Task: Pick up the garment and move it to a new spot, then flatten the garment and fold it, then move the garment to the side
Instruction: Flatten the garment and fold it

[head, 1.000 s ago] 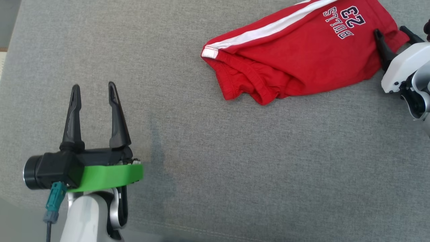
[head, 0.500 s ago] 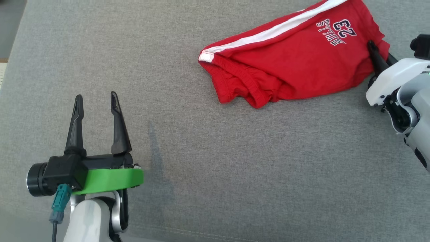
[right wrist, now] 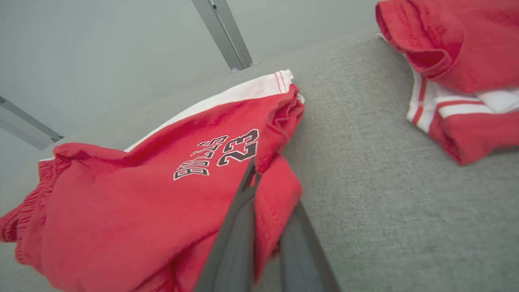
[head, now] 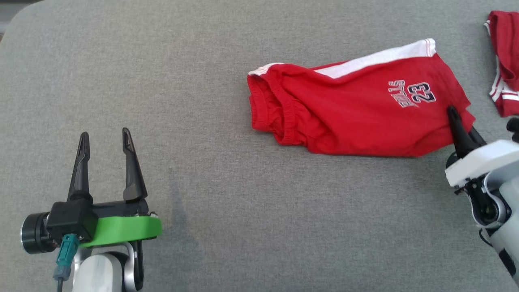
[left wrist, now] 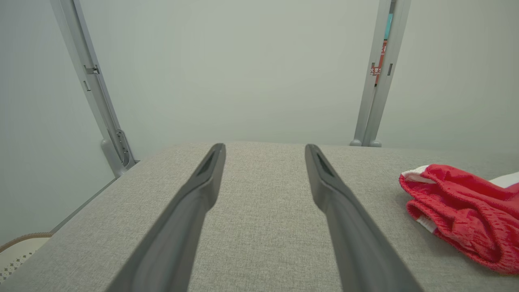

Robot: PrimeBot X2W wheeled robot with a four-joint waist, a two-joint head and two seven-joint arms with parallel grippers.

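Garment (head: 357, 117), red shorts with a white side stripe, lay on the right half of the grey bench (head: 243, 223), mid-depth, partly crumpled.

Near left: left tool (head: 105, 134) hovered over bare bench, fingers spread wide, nothing between them, pointing away toward the far side. Well apart from the shorts.

Near right: right tool (head: 454, 117) was closed tight on the near right corner of the shorts, at the leg hem. One finger lay on top of the cloth, the other ran under it. Right wrist view showed a fold of red fabric pinched between the two fingers.

Shorts themselves: elastic waistband bunched at the left end, white stripe along the far edge, "BULLS 23" print close to the right end, just beyond the gripped corner. Cloth rested on the bench except where the tool pinched it; could not tell if that corner was lifted.

Far right: a second red-and-white piece (head: 505, 81) sat apart from the shorts, at the bench edge.

Farthest: pale wall with grey upright posts (left wrist: 377, 81) behind the bench.
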